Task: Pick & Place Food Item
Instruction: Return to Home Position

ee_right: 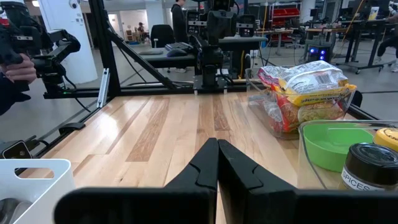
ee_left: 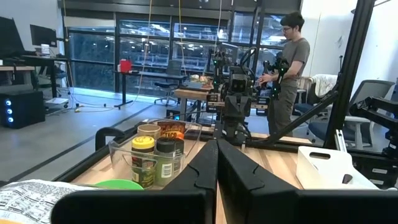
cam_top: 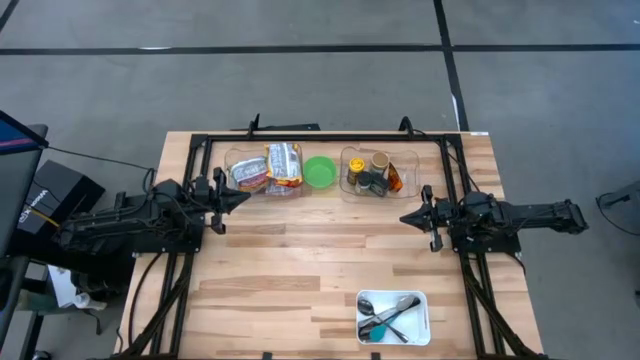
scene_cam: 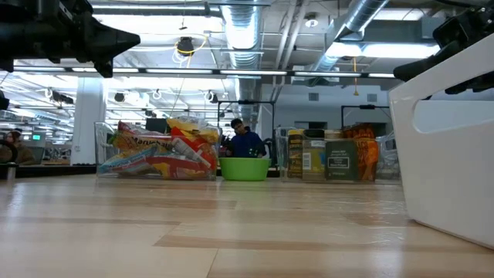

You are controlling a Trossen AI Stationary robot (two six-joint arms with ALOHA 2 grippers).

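Two grippers, both empty. The left gripper hangs over the table's left side, just in front of the left transparent bin, and its jaws are pressed together with nothing between them, as the left wrist view shows. The right gripper is over the right side, near the right transparent bin, with its jaws likewise closed and empty.

The noodle packs lie piled in the left transparent bin. The green bowl stands between the two clear bins. The spice jars stand upright in the right one. The spoons lie crossed in the white bin at the front right, well apart from the rest.

Handling, judged:
- **Noodle packs:** light, with soft crinkly film over a brittle block. Pinch across the narrow width or at a sealed end, gently, because the film is slippery and a hard squeeze would crush them.
- **Jars:** stiff, heavier and smooth. Grip the body below the lid.
- **Spoons:** thin, rigid, slick metal lying flat. Take them mid-handle.

Sorting looks finished, with nothing loose on the wood.
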